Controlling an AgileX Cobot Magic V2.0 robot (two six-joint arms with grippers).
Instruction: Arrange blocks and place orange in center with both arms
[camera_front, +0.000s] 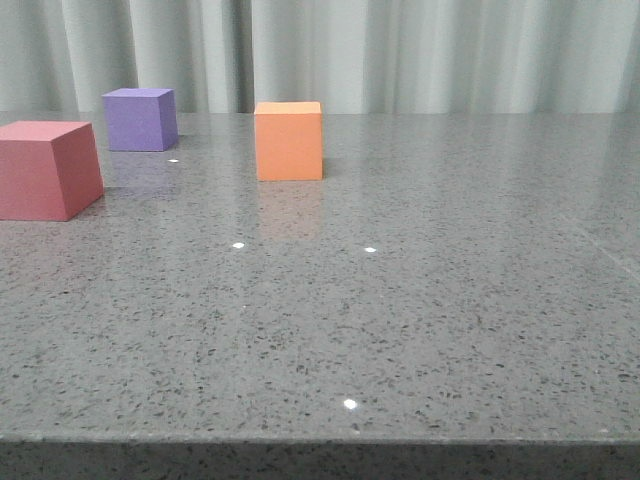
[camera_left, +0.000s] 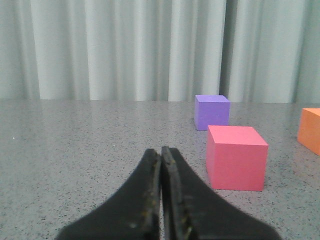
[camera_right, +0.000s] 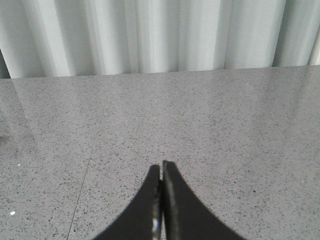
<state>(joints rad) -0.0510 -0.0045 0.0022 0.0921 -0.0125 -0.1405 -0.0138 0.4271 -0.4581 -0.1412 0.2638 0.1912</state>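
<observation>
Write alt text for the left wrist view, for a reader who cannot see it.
The black left gripper, shut and empty, points across a grey speckled stone table toward a red-pink foam cube. A purple foam cube stands behind it, an orange foam cube at the edge, pale curtains beyond.

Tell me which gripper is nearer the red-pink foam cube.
Left. The left gripper has the red-pink foam cube just ahead; the right gripper faces bare table, no cube in its view.

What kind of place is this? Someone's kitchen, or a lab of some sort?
Most likely a robot test bench, not a kitchen: a bare speckled grey table, a plain pale curtain as backdrop, and only three foam-like cubes, red-pink, purple and orange, set out on it.
</observation>
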